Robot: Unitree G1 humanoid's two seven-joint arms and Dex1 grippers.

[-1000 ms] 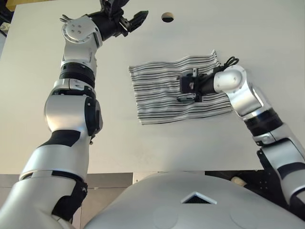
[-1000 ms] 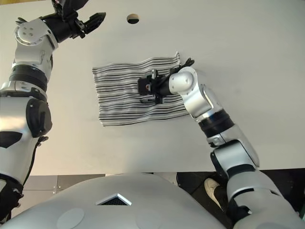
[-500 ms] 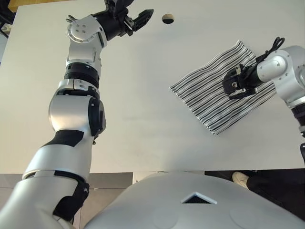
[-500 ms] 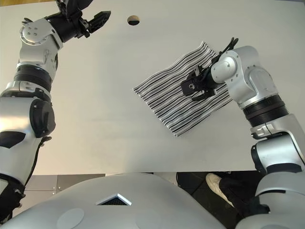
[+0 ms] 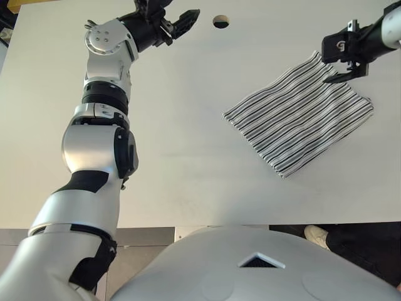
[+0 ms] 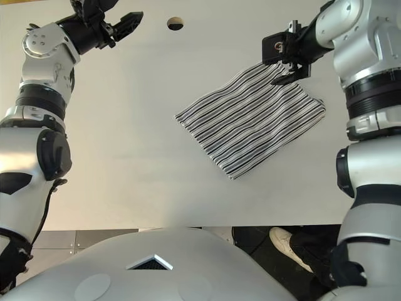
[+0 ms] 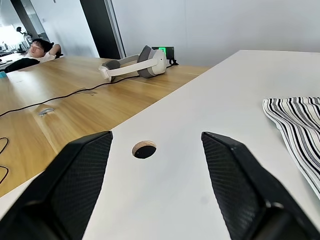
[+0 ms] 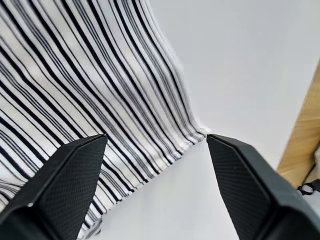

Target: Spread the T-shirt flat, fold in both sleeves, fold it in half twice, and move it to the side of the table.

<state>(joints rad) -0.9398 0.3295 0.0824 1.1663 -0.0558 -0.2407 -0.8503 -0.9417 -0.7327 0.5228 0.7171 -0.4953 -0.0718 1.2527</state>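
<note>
Right gripper [image 5: 344, 68] lifts clear at upper right, fingers spread empty, folded T-shirt [image 5: 299, 123] now slid rightward, job seemingly done, left gripper [image 5: 168, 14] idling splayed upper left.

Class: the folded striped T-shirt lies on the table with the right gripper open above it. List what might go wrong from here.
1. The right gripper hangs open over the far corner of the T-shirt. A low sweep might snag that corner and undo the folds.
2. In the right wrist view that corner lies well short of the edge of the table. A long push that way might slide the cloth over.
</note>
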